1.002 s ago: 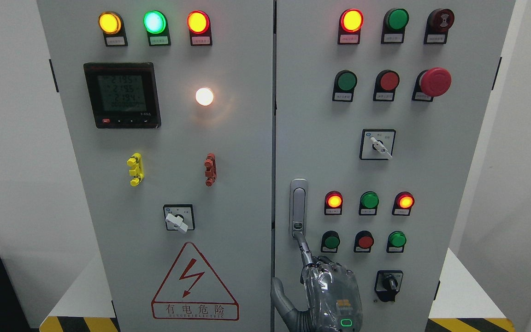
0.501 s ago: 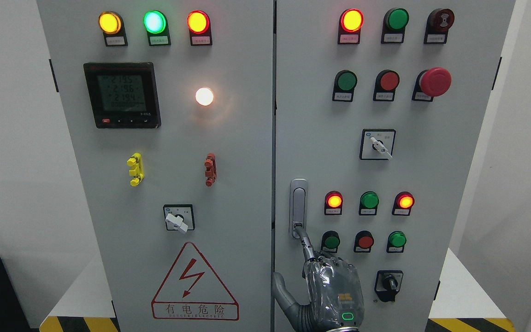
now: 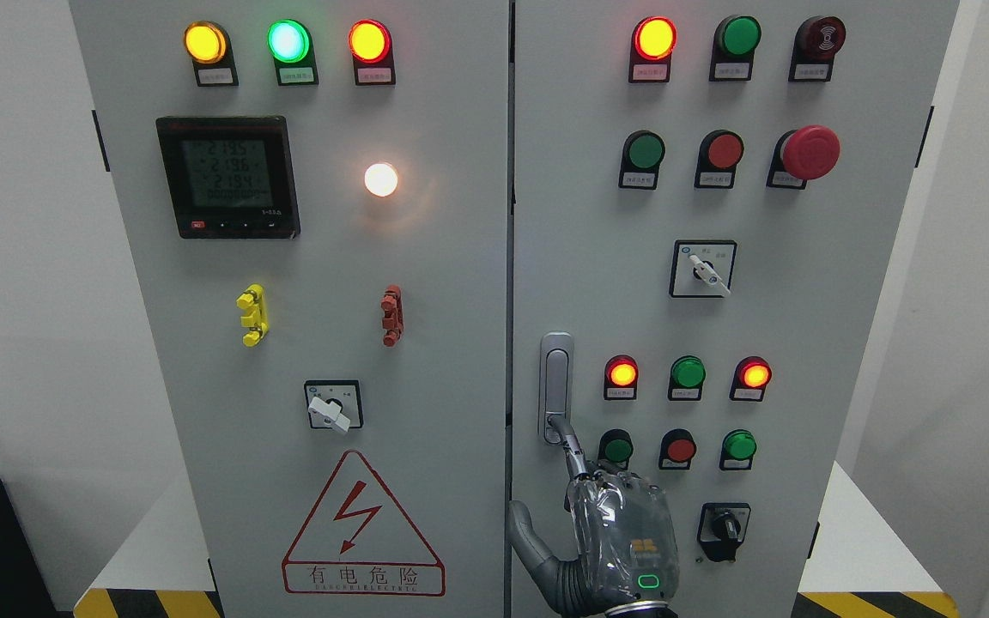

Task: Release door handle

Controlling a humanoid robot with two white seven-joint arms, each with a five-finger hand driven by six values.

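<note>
A grey metal door handle (image 3: 555, 386) stands upright at the left edge of the cabinet's right door (image 3: 580, 215). My right hand (image 3: 619, 532) comes up from the bottom edge just below it. Its index finger (image 3: 570, 451) is stretched out, with the tip touching the handle's lower end at the round lock. The other fingers are curled and the thumb (image 3: 522, 536) sticks out to the left over the door seam. The hand grips nothing. The left arm is out of view.
Lit lamps and push buttons (image 3: 681, 448) sit just right of the handle, with a black rotary switch (image 3: 725, 530) beside the hand. A red emergency stop (image 3: 810, 152) is higher up. The left door carries a meter (image 3: 228, 176), a switch (image 3: 333, 405) and a warning triangle (image 3: 363, 532).
My right hand has risen a little. Its index fingertip is still at the handle's lower end. The handle has not moved.
</note>
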